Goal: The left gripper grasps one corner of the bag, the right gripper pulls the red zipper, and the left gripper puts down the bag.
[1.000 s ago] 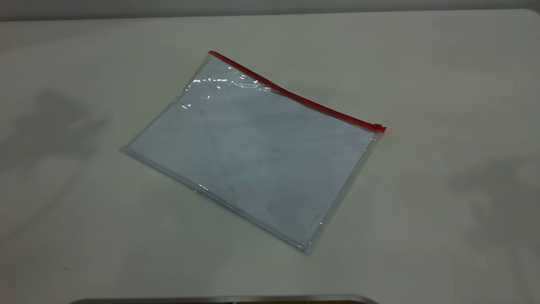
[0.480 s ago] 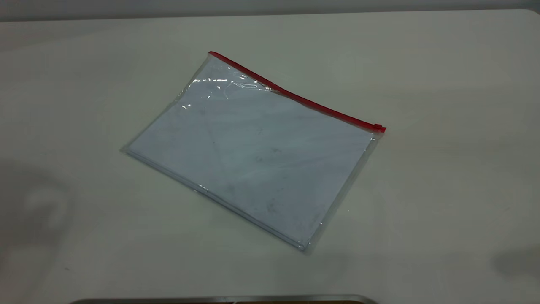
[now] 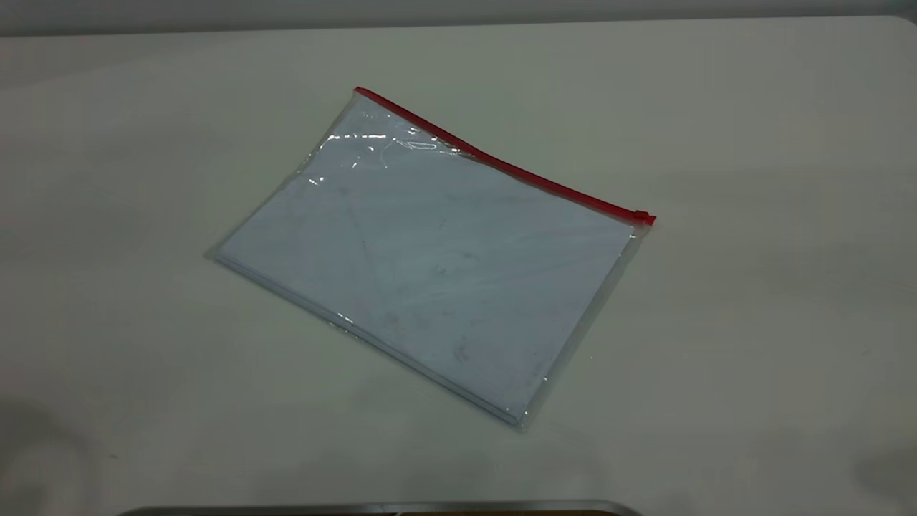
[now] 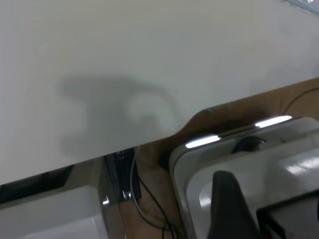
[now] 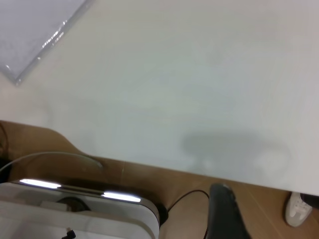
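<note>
The exterior view shows us the broad pale desk (image 3: 752, 129) first. On it lies the bag (image 3: 430, 265), a flat clear plastic pouch with white paper sheets inside, resting flat and at a slant. Neither arm appears in this view, so we judge both to be well back from the bag, near the desk's front edge.

Along the bag's far long edge runs the red zipper (image 3: 501, 165), a thin bright red strip. Its tiny red slider tab (image 3: 642, 216) sits at the end toward the right arm's side.

In the left wrist view we see a dark blunt part of the left gripper (image 4: 229, 206) over the desk's edge, with bare desk ahead of it. The bag lies far ahead, only a sliver of it at the frame corner. In the right wrist view a dark tapered part of the right gripper (image 5: 224, 211) hangs past the desk's edge, and one corner of the bag shows well ahead of it. We cannot tell how either gripper's jaws stand.

We judge that the work on the bag is done: the arms are drawing back from it. The next move calls for the arms to keep drawing back, leaving the bag as it lies on the desk.
</note>
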